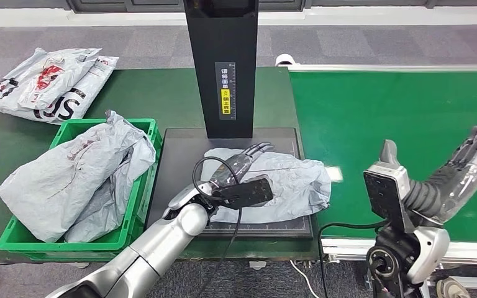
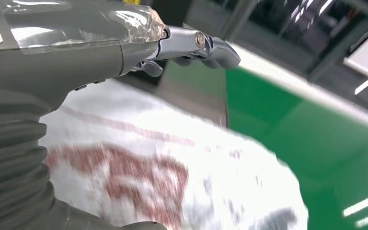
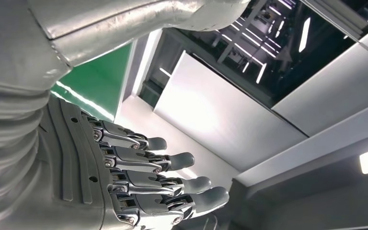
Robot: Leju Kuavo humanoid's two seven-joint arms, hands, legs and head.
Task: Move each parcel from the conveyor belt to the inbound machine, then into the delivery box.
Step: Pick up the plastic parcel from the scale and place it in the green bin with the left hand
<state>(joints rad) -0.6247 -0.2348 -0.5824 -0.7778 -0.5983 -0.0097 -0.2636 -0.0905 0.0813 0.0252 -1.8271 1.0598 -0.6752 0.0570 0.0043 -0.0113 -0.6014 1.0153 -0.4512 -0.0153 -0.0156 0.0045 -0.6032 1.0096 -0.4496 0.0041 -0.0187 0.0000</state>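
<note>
A grey crumpled parcel point(image 1: 286, 183) lies on the dark platform point(image 1: 177, 152) of the inbound machine, at the foot of its black column point(image 1: 222, 68). My left hand point(image 1: 239, 164) reaches over the parcel's left part with its fingers stretched out toward the column; I cannot tell whether it touches. In the left wrist view the left hand point(image 2: 191, 45) hovers over the blurred white and red parcel point(image 2: 148, 172). My right hand point(image 1: 466, 167) is raised over the green conveyor belt point(image 1: 397, 112), fingers spread and holding nothing. The right wrist view shows that right hand point(image 3: 139, 187) with straight fingers.
A green crate point(image 1: 138, 126) left of the machine holds grey parcels point(image 1: 68, 180). More bagged parcels point(image 1: 43, 84) are piled at the back left of the dark green table. The belt's metal edge point(image 1: 348, 245) runs along the front right.
</note>
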